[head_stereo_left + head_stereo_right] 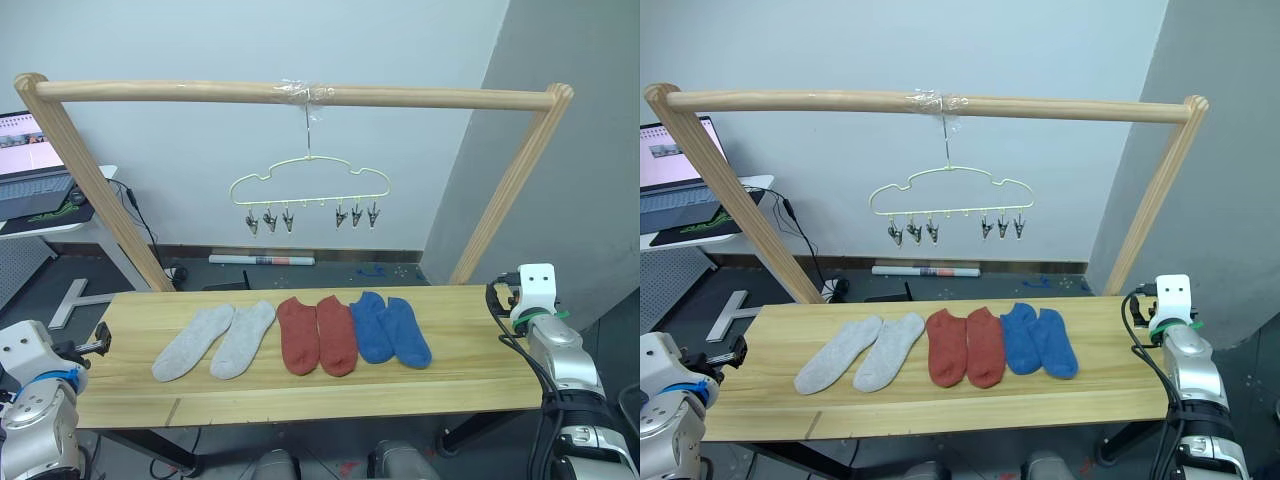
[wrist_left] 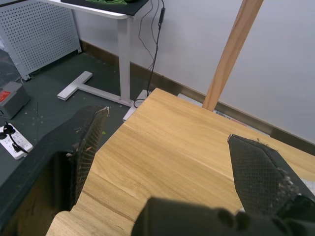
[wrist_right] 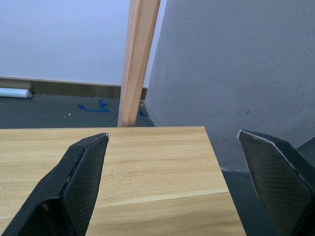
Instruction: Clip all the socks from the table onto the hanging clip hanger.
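Six socks lie side by side on the long wooden table (image 1: 300, 398): two light grey socks (image 1: 193, 343) (image 1: 243, 338) at the left, two rust red socks (image 1: 298, 335) (image 1: 337, 335) in the middle, and two blue socks (image 1: 372, 326) (image 1: 408, 331) at the right. Above them the pale yellow-green clip hanger (image 1: 310, 180) hangs by its hook with nothing in its clips. My left gripper (image 2: 167, 125) is open over the table's left end, well clear of the grey socks. Over the right end, beside the frame post, my right gripper (image 3: 172, 133) is open and holds nothing.
A thick wooden rail frame (image 1: 290, 93) straddles the table, with slanted posts at both back corners. Beyond the left end, a laptop (image 1: 30, 165) sits on a white desk (image 2: 123, 34). A grey wall (image 3: 236, 73) stands close on the right. A power strip (image 2: 12, 140) lies on the floor.
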{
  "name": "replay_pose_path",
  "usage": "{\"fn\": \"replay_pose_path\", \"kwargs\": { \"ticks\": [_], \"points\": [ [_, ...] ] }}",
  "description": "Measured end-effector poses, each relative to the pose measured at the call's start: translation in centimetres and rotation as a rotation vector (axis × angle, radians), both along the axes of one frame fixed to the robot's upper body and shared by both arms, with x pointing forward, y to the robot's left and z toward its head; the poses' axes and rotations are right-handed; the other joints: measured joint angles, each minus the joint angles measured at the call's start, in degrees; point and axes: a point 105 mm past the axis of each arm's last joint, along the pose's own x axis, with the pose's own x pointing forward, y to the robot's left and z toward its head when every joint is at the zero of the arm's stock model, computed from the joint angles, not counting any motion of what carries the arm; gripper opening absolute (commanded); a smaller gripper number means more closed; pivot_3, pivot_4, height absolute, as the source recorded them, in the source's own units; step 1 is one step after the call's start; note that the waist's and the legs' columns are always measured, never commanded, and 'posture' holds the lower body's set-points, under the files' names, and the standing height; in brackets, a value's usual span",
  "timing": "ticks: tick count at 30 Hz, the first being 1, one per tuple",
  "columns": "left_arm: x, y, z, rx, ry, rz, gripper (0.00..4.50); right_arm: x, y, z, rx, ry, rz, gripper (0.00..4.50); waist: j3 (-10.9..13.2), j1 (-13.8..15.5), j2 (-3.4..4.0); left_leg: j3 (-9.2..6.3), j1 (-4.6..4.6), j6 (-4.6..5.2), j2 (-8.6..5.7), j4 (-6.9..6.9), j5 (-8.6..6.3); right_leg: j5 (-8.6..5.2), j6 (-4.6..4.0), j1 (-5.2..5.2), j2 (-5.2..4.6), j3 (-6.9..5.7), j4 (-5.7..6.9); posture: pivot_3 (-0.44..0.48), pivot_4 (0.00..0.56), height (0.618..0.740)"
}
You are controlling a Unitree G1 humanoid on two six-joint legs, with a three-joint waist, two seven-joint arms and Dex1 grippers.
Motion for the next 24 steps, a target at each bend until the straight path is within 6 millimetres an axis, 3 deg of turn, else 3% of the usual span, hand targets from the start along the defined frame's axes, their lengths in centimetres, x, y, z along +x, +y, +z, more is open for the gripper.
{"fn": "replay_pose_path", "kwargs": {
  "ticks": [6, 15, 22, 24],
  "points": [
    [0.1, -0.2, 0.3, 0.003, 0.000, -0.005, 4.49, 0.0, 0.0, 0.0, -0.002, 0.000, -0.001, 4.41, 0.0, 0.0, 0.00, 0.00, 0.00, -0.01, 0.00, 0.00, -0.01, 0.00, 0.00, 0.01, 0.00, 0.00, 0.00, 0.014, 0.000, 0.740],
    [0.8, -1.6, 3.1, 0.055, -0.065, -0.066, 4.49, 0.5, 0.9, 0.1, -0.005, 0.000, 0.033, 4.41, 0.0, 0.0, 0.03, 0.00, 0.00, -0.02, 0.01, 0.00, -0.01, 0.00, 0.00, 0.01, 0.00, 0.02, -0.01, 0.016, 0.035, 0.740],
    [1.7, -6.1, 8.4, 0.035, -0.246, -0.207, 4.49, 1.9, 3.9, 1.0, -0.008, -0.017, 0.177, 4.41, 1.1, 0.3, 0.29, 0.02, 0.08, 0.05, 0.00, 0.02, 0.03, 0.00, 0.00, 0.10, 0.00, 0.11, -0.01, 0.009, 0.105, 0.740],
    [2.3, -8.5, 9.5, 0.032, -0.267, -0.304, 4.49, 2.4, 5.6, 2.1, -0.004, -0.044, 0.267, 4.41, 2.2, 0.5, 0.37, -0.03, 0.20, 0.05, 0.00, 0.02, 0.03, 0.00, 0.00, 0.22, 0.01, 0.09, -0.01, 0.004, 0.119, 0.740]
  ]
}}
